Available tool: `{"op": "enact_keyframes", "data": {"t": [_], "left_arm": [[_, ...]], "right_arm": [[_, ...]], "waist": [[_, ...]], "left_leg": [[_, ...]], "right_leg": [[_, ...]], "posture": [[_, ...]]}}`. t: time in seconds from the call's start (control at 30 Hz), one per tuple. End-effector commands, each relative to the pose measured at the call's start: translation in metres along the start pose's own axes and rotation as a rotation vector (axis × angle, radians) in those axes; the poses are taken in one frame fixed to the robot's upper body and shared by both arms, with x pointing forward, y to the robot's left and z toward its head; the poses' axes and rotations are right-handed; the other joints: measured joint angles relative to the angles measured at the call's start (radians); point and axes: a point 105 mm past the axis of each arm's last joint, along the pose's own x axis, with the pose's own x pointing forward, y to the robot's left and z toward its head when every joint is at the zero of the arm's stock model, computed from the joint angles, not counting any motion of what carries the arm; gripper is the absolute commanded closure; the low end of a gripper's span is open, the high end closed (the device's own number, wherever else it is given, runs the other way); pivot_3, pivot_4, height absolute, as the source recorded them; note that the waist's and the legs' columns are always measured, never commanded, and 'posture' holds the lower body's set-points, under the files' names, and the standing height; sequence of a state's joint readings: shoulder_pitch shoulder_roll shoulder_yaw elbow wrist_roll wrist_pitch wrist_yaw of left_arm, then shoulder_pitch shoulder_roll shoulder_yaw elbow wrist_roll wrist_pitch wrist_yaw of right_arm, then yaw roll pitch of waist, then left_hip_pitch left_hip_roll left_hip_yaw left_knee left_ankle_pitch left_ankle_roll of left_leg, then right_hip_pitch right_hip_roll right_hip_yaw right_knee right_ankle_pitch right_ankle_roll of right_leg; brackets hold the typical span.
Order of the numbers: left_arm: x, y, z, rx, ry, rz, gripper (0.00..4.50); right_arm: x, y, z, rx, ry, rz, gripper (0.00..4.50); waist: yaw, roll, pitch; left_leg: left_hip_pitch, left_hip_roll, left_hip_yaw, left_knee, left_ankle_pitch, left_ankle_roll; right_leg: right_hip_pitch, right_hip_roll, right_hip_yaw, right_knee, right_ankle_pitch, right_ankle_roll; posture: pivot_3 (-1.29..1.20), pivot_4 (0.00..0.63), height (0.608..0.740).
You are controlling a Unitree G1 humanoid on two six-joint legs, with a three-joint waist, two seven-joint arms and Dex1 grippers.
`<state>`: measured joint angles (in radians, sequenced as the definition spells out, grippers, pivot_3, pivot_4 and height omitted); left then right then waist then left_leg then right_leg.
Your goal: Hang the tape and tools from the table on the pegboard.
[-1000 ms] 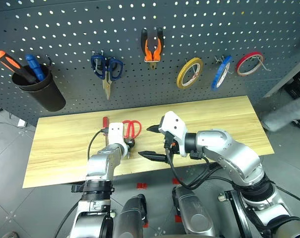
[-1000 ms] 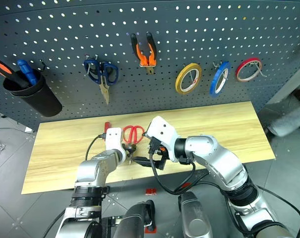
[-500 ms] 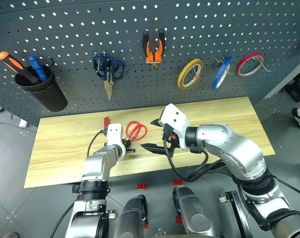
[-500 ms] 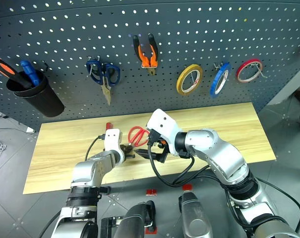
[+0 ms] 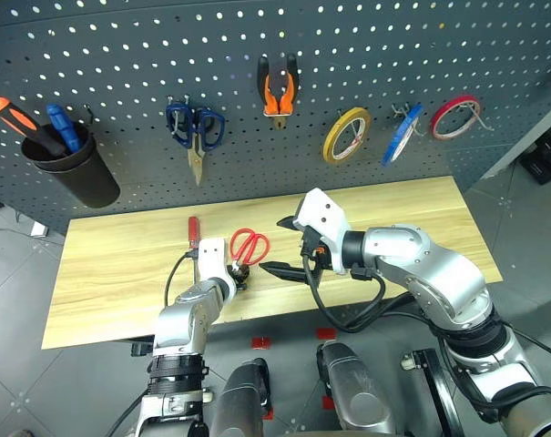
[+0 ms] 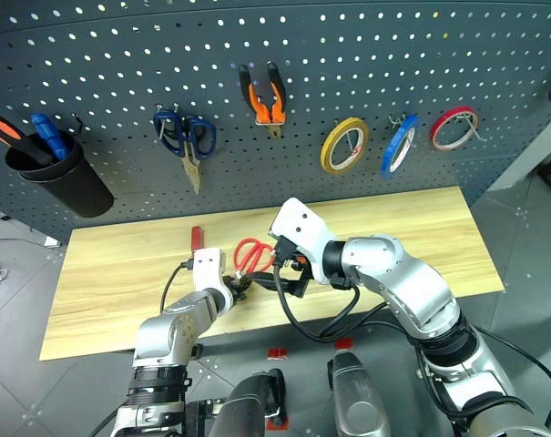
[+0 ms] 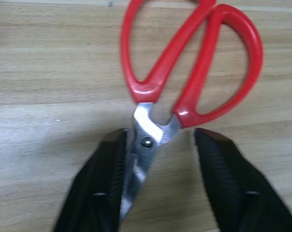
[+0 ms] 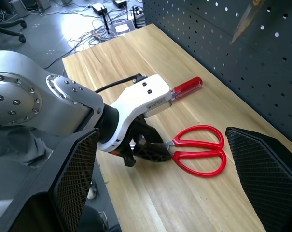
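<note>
nowhere legible writing: red-handled scissors (image 7: 184,92) between left pincer (image 7: 158,181) fingers

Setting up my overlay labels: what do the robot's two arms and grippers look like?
Both arms have silver-grey rounded metal shells with black joints and black cables. Each wrist carries a white housing ahead of the left gripper and the right gripper. The fingers are black with a cross-hatched texture.

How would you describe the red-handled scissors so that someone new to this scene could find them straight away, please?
On the wooden table below the pegboard, look just ahead of the left gripper, whose open fingers straddle the blades. The red-handled scissors lie flat there, right of the red-handled screwdriver. The other scissors have blue handles and hang on the pegboard.
</note>
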<state>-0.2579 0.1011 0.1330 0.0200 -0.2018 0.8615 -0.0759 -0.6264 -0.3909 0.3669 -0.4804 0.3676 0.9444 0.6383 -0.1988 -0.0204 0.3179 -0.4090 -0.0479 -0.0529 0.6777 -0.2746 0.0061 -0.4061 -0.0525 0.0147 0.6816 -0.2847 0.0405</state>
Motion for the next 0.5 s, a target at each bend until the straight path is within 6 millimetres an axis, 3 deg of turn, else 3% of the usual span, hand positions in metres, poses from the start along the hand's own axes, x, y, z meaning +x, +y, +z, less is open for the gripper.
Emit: {"op": "enact_keyframes", "data": {"t": [0.03,0.13,0.27,0.37,0.5], "left_arm": [[-0.006,0.015,-0.020,0.033,0.061,0.068,1.21],[-0.013,0.013,-0.009,0.103,0.024,0.040,1.21],[-0.020,0.013,-0.010,0.221,0.090,-0.037,1.21],[-0.019,0.020,-0.010,0.245,0.155,-0.061,1.21],[-0.012,0.015,-0.009,0.275,0.212,-0.158,1.21]], "right_arm": [[-0.007,0.004,0.013,-0.031,-0.054,0.014,0.00],[-0.010,0.007,0.012,-0.019,-0.054,0.026,0.00],[-0.011,0.009,0.013,0.031,-0.056,0.025,0.00],[-0.009,0.009,0.014,0.063,-0.057,0.019,0.00],[-0.005,0.011,0.014,0.098,-0.049,0.020,0.00]], "waist": [[-0.004,0.000,0.000],[-0.006,0.000,0.000],[-0.005,-0.001,0.001],[-0.002,-0.001,0.001],[0.003,-0.001,0.001]], "left_leg": [[0.000,0.000,0.000,0.000,0.000,0.000],[0.000,0.001,0.000,-0.001,0.000,0.000],[-0.001,0.001,0.000,-0.001,0.000,0.000],[-0.001,0.001,0.000,-0.001,0.000,0.000],[-0.002,0.001,0.000,-0.001,0.000,0.000]], "right_leg": [[0.000,0.000,0.000,0.000,0.000,0.000],[-0.001,0.001,0.000,0.000,0.000,0.000],[-0.001,0.001,0.000,-0.001,0.000,0.000],[-0.001,0.001,0.000,-0.001,0.000,-0.001],[-0.002,0.001,0.000,-0.001,0.001,-0.001]], "posture": [[-0.37,0.339,0.740],[-0.37,0.341,0.740],[-0.37,0.342,0.740],[-0.37,0.342,0.740],[-0.35,0.340,0.740]]}}
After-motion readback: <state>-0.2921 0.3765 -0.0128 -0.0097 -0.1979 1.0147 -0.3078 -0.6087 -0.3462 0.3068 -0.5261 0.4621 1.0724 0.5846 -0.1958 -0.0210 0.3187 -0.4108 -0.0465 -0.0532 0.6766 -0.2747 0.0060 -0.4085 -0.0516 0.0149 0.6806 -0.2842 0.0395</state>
